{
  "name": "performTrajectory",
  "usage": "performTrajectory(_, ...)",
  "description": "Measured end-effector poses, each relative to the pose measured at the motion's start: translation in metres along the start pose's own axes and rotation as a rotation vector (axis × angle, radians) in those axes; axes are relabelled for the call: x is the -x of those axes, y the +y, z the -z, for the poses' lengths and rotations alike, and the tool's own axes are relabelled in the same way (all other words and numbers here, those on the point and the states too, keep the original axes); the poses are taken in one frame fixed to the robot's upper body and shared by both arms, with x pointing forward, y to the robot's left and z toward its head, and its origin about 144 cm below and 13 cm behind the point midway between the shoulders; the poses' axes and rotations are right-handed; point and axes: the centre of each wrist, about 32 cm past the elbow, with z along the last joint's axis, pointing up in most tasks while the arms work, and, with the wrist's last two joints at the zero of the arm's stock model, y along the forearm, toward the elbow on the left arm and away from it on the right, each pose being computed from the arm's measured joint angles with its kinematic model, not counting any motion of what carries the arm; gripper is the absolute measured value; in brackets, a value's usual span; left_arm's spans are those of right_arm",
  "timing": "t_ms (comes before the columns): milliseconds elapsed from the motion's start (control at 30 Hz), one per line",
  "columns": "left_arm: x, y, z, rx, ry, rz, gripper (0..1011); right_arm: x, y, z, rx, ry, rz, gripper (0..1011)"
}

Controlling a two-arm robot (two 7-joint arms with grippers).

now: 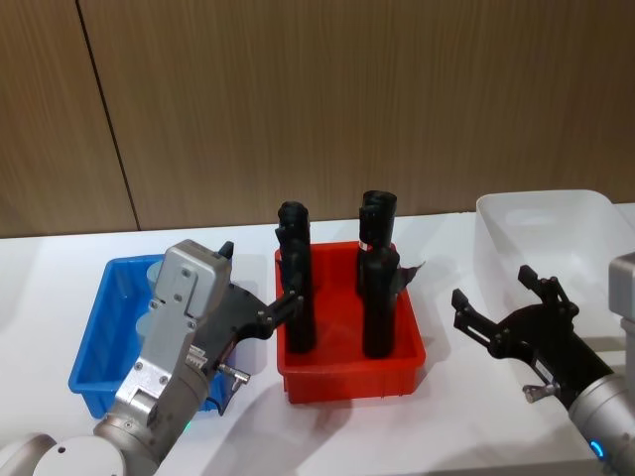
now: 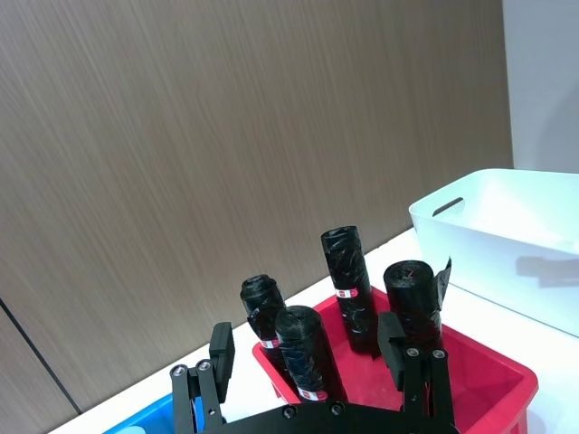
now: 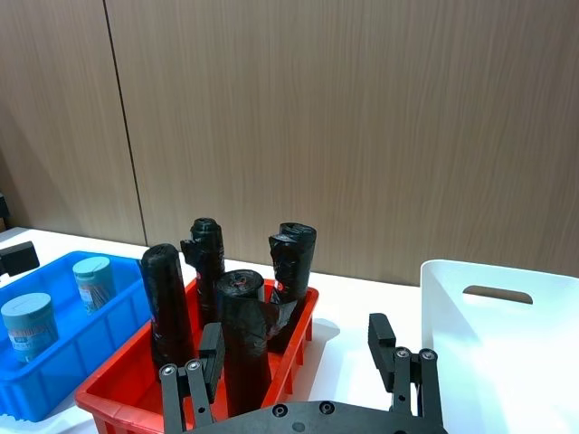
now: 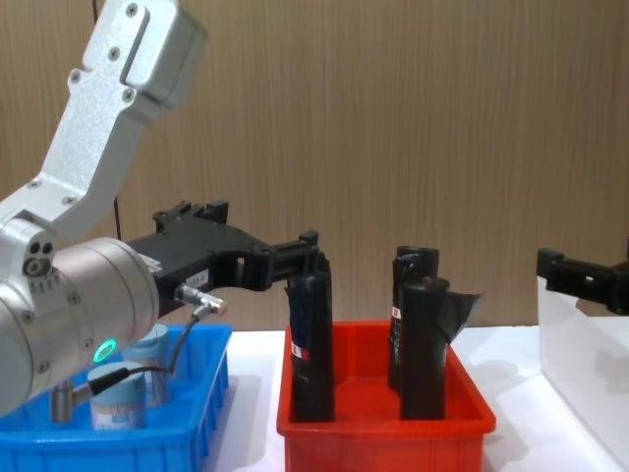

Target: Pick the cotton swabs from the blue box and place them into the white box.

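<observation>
cotton swabs (image 3: 93, 281) stand upright inside the blue box (image 1: 91, 342) toward the counter's (image 1: 446, 416) left end, with a red bin (image 1: 352, 382) of black rolls (image 1: 378, 297) in the middle and the white box (image 1: 556, 213) toward the right end. the left claw (image 1: 260, 278) hangs spread above the blue box's edge nearest the red bin, one fingertip close by a roll's top, pinching nothing. the right claw (image 1: 493, 288) hovers spread and empty over bare counter between the red bin and the white box.
</observation>
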Motion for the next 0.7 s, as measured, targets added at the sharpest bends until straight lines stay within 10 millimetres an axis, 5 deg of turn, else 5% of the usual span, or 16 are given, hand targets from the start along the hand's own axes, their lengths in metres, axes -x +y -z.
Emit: performTrajectory(700,0.0,0.0,0.0,0.0,0.0,0.0,1004,0.0,0.0,0.0,0.0,0.0,0.0,1002)
